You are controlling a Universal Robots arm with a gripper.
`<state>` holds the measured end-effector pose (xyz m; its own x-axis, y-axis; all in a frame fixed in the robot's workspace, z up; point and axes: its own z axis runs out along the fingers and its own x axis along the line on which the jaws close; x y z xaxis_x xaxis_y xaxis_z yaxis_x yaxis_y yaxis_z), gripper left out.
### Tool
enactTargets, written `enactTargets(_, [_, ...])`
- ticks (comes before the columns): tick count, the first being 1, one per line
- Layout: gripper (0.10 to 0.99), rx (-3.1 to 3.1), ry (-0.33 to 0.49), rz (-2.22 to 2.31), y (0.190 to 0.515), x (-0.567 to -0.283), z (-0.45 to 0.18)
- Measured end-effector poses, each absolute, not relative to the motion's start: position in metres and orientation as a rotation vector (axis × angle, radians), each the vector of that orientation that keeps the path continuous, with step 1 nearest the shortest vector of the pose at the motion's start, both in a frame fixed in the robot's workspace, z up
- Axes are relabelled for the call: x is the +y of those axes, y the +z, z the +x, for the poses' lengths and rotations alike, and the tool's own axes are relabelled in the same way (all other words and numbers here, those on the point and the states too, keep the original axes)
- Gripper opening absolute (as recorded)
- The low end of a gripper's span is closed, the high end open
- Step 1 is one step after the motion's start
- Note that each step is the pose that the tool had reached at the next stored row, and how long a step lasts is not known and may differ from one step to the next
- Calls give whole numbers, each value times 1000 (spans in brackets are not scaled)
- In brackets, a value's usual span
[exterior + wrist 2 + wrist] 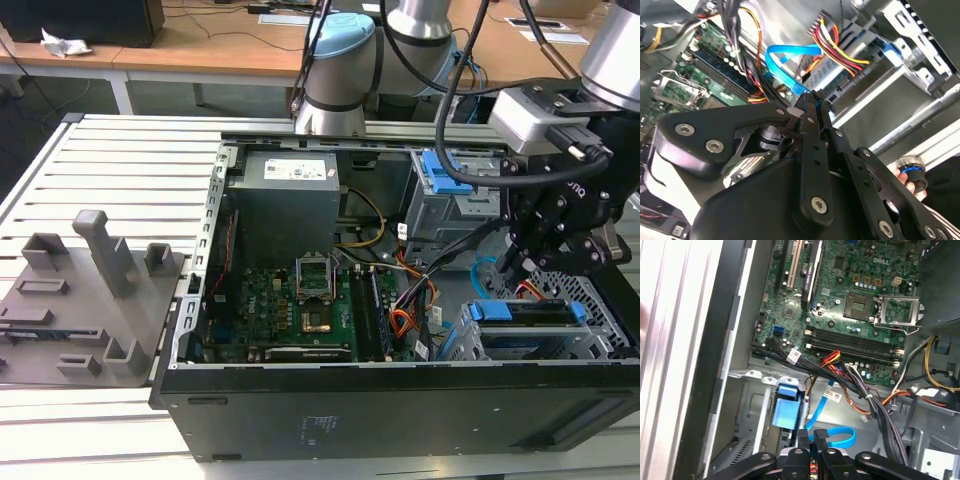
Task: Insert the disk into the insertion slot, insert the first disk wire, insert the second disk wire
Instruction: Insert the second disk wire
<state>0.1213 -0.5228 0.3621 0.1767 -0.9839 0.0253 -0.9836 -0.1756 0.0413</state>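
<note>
the fingers [812, 100] are clenched on the light-blue second disk wire [790, 57] near the disk [525, 312]; line its plug up squarely before pressing.

Silver-and-blue arm [340, 70], black screw-studded gripper [812, 107].
</note>
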Motion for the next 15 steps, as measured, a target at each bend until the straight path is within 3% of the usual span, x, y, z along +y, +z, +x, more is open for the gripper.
enactTargets(15, [161,-2221,-16,2152,352,-529,123])
